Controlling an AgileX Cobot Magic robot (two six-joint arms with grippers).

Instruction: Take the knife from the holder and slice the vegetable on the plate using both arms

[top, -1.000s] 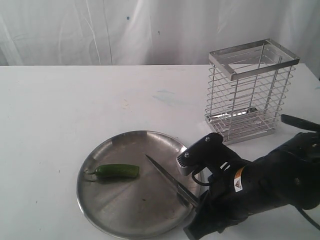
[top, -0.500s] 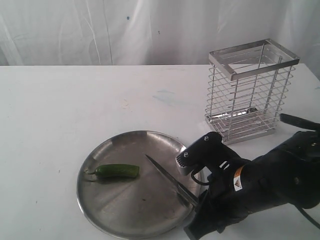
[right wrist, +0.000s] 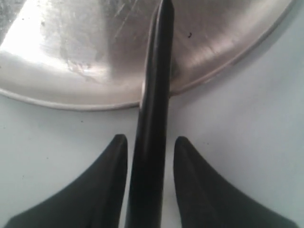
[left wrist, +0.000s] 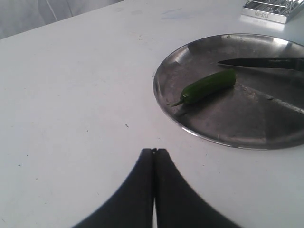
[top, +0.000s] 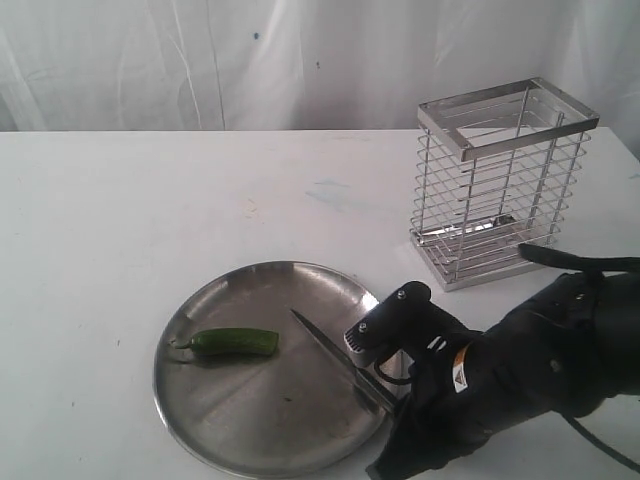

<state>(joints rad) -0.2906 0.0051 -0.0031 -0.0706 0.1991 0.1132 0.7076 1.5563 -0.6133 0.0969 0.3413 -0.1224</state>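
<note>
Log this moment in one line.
knife: blade over plate, handle between open right jaws | chilli: on plate, clear of blade | left jaws: shut, empty | holder: empty

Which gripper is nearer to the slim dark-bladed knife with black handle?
Right. The right gripper has a finger on each side of the slim black-handled knife. The left gripper, shut, is over the white table, outside the round steel plate.

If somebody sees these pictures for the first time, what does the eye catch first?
The bulky black right arm, low on the right of the exterior view, strikes first; its gripper straddles the black handle of the knife, whose blade reaches over the steel plate. On that plate lies a glossy green vegetable, and behind the arm stands the shiny wire holder.
</note>
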